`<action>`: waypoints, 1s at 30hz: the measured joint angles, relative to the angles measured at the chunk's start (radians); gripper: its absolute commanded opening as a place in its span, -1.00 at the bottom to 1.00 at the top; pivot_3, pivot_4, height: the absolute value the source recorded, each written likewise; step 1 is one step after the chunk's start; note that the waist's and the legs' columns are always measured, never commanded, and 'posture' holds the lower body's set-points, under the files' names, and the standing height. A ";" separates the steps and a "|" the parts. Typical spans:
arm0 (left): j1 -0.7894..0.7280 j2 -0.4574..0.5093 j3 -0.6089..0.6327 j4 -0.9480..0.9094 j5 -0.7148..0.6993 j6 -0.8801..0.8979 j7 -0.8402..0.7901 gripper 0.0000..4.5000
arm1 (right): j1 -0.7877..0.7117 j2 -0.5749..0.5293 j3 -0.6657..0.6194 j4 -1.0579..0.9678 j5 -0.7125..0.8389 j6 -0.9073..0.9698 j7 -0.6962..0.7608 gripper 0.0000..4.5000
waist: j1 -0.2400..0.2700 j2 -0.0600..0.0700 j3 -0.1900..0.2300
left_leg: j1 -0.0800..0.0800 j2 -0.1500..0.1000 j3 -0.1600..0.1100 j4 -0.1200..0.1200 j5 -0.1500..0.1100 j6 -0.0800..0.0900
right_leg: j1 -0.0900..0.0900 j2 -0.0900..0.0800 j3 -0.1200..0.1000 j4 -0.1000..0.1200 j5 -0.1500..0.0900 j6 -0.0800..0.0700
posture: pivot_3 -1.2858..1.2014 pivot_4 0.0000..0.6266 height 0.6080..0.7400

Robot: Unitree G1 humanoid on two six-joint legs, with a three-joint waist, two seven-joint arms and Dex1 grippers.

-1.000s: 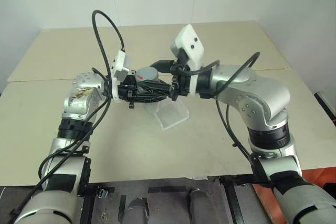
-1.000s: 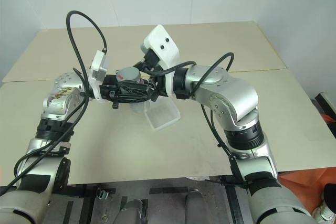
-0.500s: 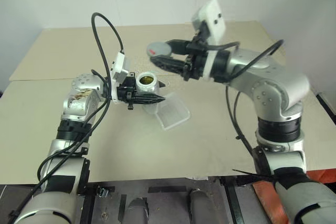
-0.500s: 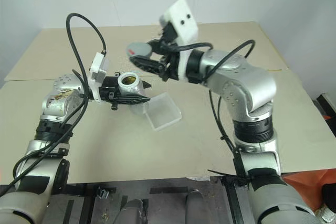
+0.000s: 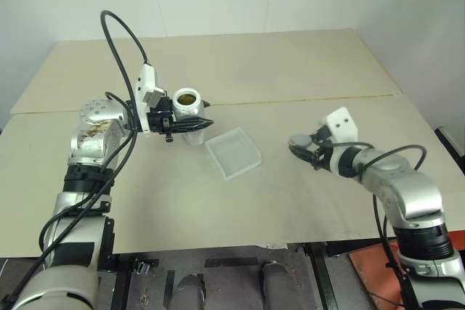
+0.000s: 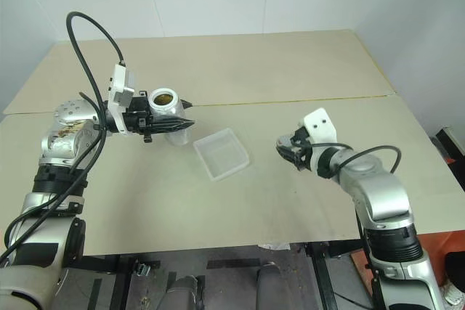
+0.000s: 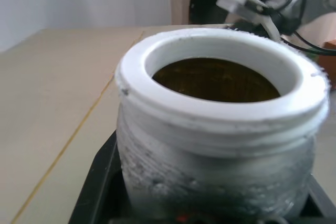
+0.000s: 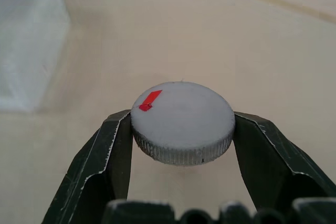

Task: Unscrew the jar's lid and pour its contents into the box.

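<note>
Translucent square plastic box (image 5: 232, 152) is my landmark, lying flat on the tan table (image 5: 290, 63). Small silver-grey cylindrical jar with white threaded neck (image 5: 189, 109) sits clamped in my left gripper (image 5: 195, 124), just left of the box, upright, mouth open. Small round grey screw lid with red mark (image 8: 181, 121) is off: pinched between my right gripper (image 8: 181, 129) fingers, well right of the box, low over the table. Amber-brown tint shows inside the jar; I can't pick out the contents. Unscrewing done, I judge. Left: park the lid, bring the jar over the box, tip it.
</note>
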 measured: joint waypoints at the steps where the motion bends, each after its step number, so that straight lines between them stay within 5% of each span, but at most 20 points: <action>1: 0.000 -0.007 0.000 0.003 0.017 -0.017 0.027 -0.13 | 0.003 0.000 0.015 0.019 -0.017 0.000 -0.003 0.63 | 0.001 0.000 0.000 | 0.000 0.000 0.000 0.000 0.000 0.000 | 0.000 0.000 0.000 0.000 0.000 0.000 | 0.03 -0.52 1.00; 4: -0.004 -0.026 -0.005 0.015 0.061 -0.068 0.093 -0.13 | 0.012 -0.017 0.039 0.031 -0.031 0.006 0.018 0.98 | 0.003 0.000 0.000 | -0.001 0.000 0.000 0.000 0.000 0.000 | 0.000 0.000 0.000 0.000 0.000 0.000 | 0.03 -0.52 1.00; 11: -0.021 -0.070 -0.071 0.112 0.308 -0.398 0.348 -0.13 | -0.033 -0.132 -0.081 -0.102 0.142 0.135 0.190 0.98 | 0.011 0.000 0.000 | 0.000 0.000 0.000 0.000 0.000 0.000 | 0.001 0.000 0.000 -0.002 0.000 0.000 | 0.03 -0.52 1.00; 16: -0.098 -0.072 -0.214 0.244 0.711 -0.843 0.781 -0.13 | -0.174 -0.145 -0.141 -0.227 0.367 0.350 0.269 0.98 | 0.025 0.000 0.000 | -0.001 0.000 0.000 0.000 0.000 0.000 | 0.001 0.000 0.000 -0.002 0.000 0.000 | 0.03 -0.52 1.00; 19: -0.217 0.001 -0.408 0.263 1.132 -0.999 1.195 -0.13 | -0.235 -0.131 -0.114 -0.233 0.426 0.428 0.272 0.98 | 0.036 -0.001 0.000 | -0.002 -0.002 0.000 0.001 0.000 0.000 | 0.000 -0.001 0.000 -0.002 0.001 0.001 | 0.03 -0.52 1.00; 24: -0.486 0.049 -0.758 0.304 1.702 -0.952 1.805 -0.13 | -0.348 -0.147 -0.072 -0.198 0.462 0.452 0.307 0.98 | 0.056 -0.001 0.000 | -0.005 -0.002 0.000 0.001 0.000 0.000 | -0.001 -0.001 0.000 -0.001 0.002 0.003 | 0.03 -0.52 1.00; 30: -0.525 0.021 -0.971 0.380 1.936 -0.839 1.972 -0.13 | -0.369 -0.140 -0.051 -0.163 0.462 0.445 0.314 0.98 | 0.056 -0.001 0.000 | -0.007 -0.002 0.000 0.001 0.000 -0.001 | -0.004 -0.001 0.000 0.000 0.002 0.003 | 0.03 -0.52 1.00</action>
